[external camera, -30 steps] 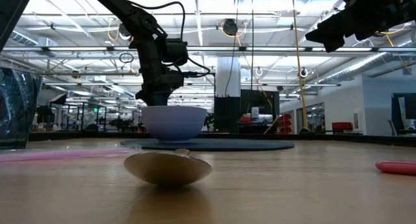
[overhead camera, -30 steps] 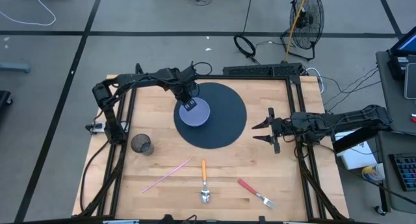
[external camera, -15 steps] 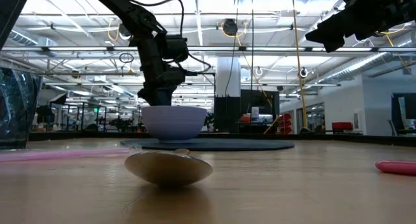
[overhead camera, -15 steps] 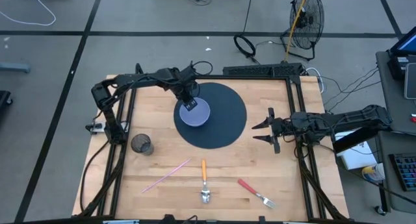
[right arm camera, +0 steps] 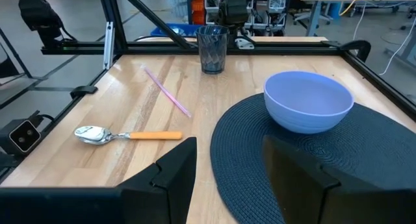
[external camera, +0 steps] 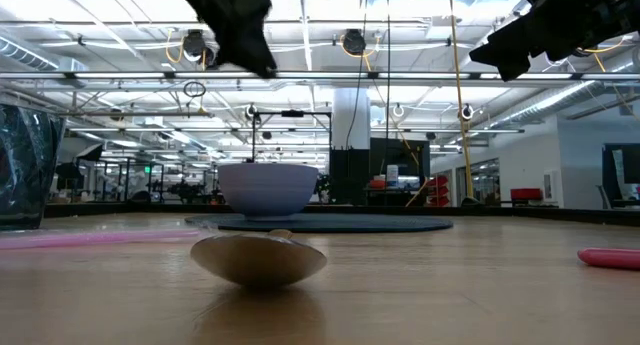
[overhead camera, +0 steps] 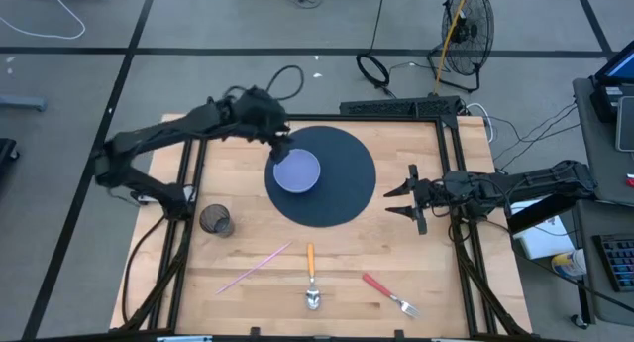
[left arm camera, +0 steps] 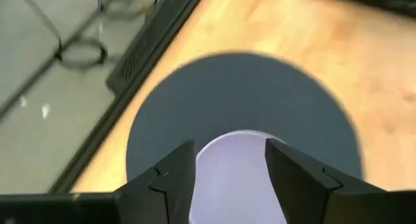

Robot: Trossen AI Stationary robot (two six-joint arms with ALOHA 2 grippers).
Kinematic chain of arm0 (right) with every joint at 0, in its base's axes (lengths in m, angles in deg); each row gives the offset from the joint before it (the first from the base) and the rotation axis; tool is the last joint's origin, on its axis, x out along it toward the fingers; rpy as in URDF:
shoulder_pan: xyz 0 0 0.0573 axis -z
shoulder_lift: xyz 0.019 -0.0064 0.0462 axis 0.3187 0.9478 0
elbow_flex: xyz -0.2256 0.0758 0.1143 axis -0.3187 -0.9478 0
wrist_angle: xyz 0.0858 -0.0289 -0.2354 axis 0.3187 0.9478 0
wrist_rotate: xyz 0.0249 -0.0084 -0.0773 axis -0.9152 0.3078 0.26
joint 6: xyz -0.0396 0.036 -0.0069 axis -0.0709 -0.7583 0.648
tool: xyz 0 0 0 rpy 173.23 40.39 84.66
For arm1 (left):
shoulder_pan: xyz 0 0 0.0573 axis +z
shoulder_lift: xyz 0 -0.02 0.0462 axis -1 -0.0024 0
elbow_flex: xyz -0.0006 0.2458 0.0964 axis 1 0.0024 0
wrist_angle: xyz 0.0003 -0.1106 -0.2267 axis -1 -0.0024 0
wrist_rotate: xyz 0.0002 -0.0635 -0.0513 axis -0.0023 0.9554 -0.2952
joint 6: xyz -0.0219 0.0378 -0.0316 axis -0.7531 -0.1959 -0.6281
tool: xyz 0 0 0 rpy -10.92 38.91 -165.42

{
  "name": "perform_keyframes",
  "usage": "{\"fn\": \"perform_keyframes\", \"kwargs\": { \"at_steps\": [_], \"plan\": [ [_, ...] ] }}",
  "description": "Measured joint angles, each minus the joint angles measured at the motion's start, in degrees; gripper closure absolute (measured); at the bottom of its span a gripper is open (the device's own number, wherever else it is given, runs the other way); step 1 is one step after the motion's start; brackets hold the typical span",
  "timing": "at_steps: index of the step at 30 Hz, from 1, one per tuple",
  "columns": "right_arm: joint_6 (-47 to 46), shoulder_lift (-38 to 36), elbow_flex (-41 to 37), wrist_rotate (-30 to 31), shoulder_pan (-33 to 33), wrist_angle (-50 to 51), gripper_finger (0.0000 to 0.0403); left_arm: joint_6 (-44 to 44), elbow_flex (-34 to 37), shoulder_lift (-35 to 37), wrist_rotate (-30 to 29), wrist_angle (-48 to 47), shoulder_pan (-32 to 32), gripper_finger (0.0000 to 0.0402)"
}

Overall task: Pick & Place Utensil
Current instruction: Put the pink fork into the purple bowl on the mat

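1. Left gripper raised above the far-left edge of the round dark woven mat; jaws apart, holding nothing.
2. Pale blue bowl sits on the mat's left part, free of both grippers.
3. Right gripper hovers just off the mat's right edge; jaws apart, empty.
4. Orange-handled metal spoon lies near the table's front edge, bare wood around it.
5. Red-handled fork to the spoon's right, thin pink straw to its left, all apart.
6. Dark see-through cup stands near the left rail.
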Motion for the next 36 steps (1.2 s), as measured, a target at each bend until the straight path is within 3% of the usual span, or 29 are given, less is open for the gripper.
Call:
{"fn": "perform_keyframes", "kwargs": {
  "at_steps": [8, 11, 16, 23, 30, 36],
  "plan": [
    [-1.9, 1.2, 0.0, -1.4, 0.0, 0.0, 0.0232, 0.1, 3.1, 11.3, -12.4, -1.4, -17.9, 0.0246],
    [-2.0, 3.8, 0.0, -4.9, 0.0, -1.9, 0.0232, -1.0, 7.7, 15.0, -15.5, 0.8, -24.0, 0.0254],
    [-3.5, 9.6, 0.0, -10.9, 0.0, -8.5, 0.0232, -3.2, 17.8, 20.0, -15.9, 8.9, -31.8, 0.0264],
    [-9.7, 17.7, 1.6, -10.5, -3.8, -10.6, 0.0235, -7.2, 28.0, 23.2, -21.4, 18.3, -40.6, 0.0258],
    [-7.1, 29.9, 12.6, -1.8, -13.8, -5.4, 0.0254, -6.7, 29.2, 22.8, -24.0, 22.8, -44.7, 0.0254],
    [-20.4, 40.5, 21.6, 3.9, -20.4, 10.0, 0.0263, -6.4, 29.3, 22.8, -24.8, 23.8, -46.5, 0.0262]
  ]
}}
